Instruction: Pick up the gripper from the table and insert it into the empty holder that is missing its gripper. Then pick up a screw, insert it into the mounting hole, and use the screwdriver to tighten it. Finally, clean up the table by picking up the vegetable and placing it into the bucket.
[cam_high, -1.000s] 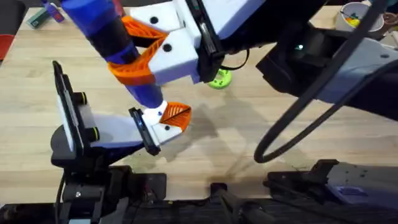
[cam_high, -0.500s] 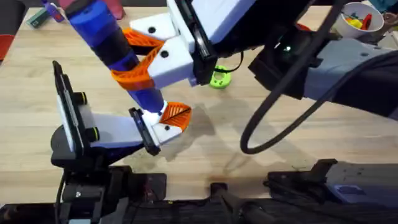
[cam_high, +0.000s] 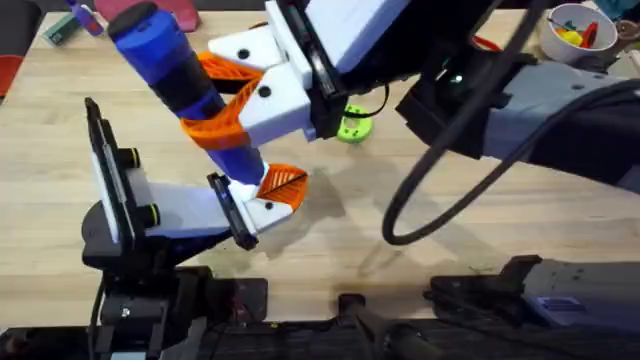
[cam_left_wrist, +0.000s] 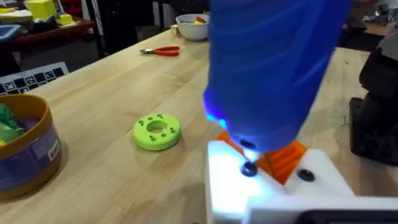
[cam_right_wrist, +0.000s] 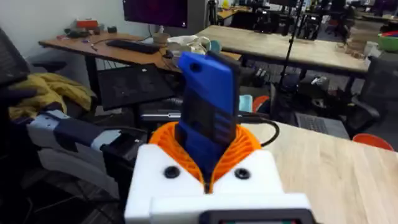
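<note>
My right gripper clamps the blue screwdriver, tip down on the holder my left gripper carries, left fingers unclear; green disc nearby, bucket label unreadable

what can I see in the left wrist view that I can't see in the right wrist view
Only the left wrist view: the light green round plastic disc, the blue-purple cup with a tan rim, the red-handled pliers and a white bowl on the wooden table. Only the right wrist view: desks, a keyboard and a yellow cloth in the room behind. Both: the blue pen-shaped screwdriver and orange ribbed pads.
</note>
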